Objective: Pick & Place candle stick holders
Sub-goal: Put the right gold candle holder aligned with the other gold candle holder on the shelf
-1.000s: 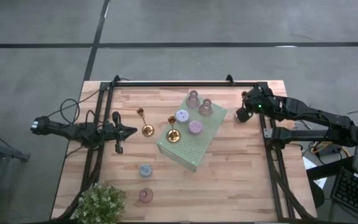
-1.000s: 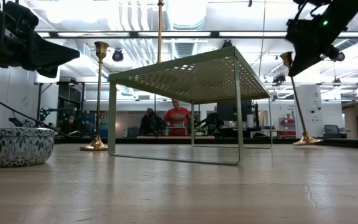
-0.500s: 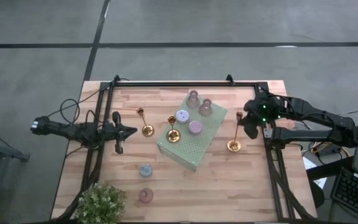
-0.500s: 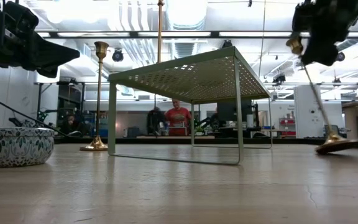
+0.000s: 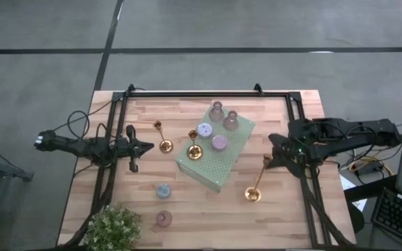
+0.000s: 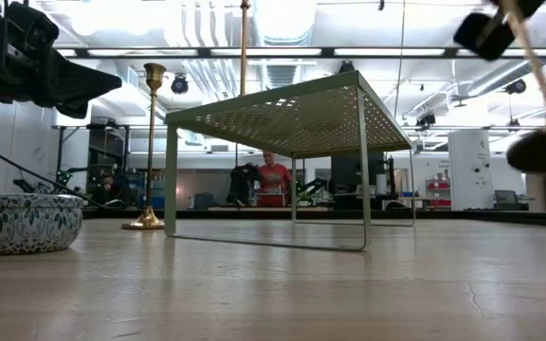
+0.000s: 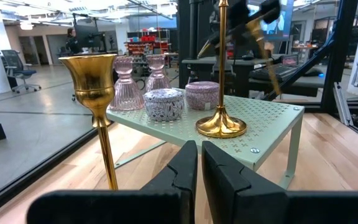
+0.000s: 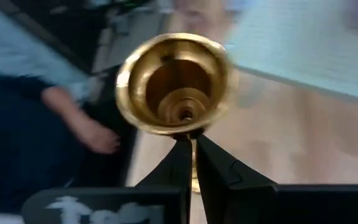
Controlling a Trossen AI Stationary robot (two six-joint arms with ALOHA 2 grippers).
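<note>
Right of centre in the overhead frame, the right gripper has its fingers pinched tight on the stem of a gold candlestick, which hangs tilted, its round base swung toward the lower middle of the frame, just right of the pale-green perforated stand. Through the right wrist camera the same candlestick shows cup end first, a hollow gold ring above the closed dark fingers.

At the left edge of the overhead frame the left gripper waits, its fingers nearly together around nothing, pointing at a second gold candlestick standing on the wood table. A third gold candlestick stands on the stand with four small pastel holders. Two more small holders sit on the table at lower left, to the right of a leafy plant.
</note>
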